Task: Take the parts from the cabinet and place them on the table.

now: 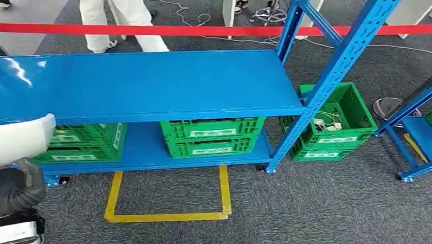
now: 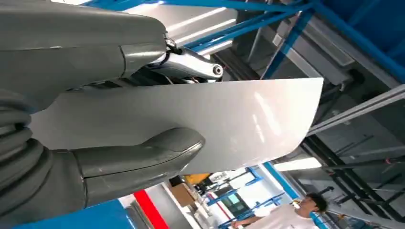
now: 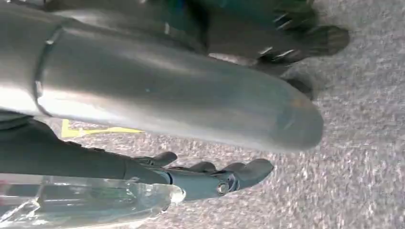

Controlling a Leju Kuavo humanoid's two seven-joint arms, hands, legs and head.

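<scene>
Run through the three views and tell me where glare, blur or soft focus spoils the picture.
Head view: sharp overall, with white glare streaks on the blue shelf top at its left end. Left wrist view: the white sheet part held by the left robot hand carries bright reflection streaks; the background is soft. Right wrist view: the right robot hand and the grey carpet are blurred, nearest silver cover most.

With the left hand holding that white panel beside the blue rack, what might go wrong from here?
1. The left hand grips the white panel near one end only; the long free end may swing or slip.
2. The panel sits close to the blue shelf, so it may clip the edge.
3. A person stands just beyond the rack.
</scene>
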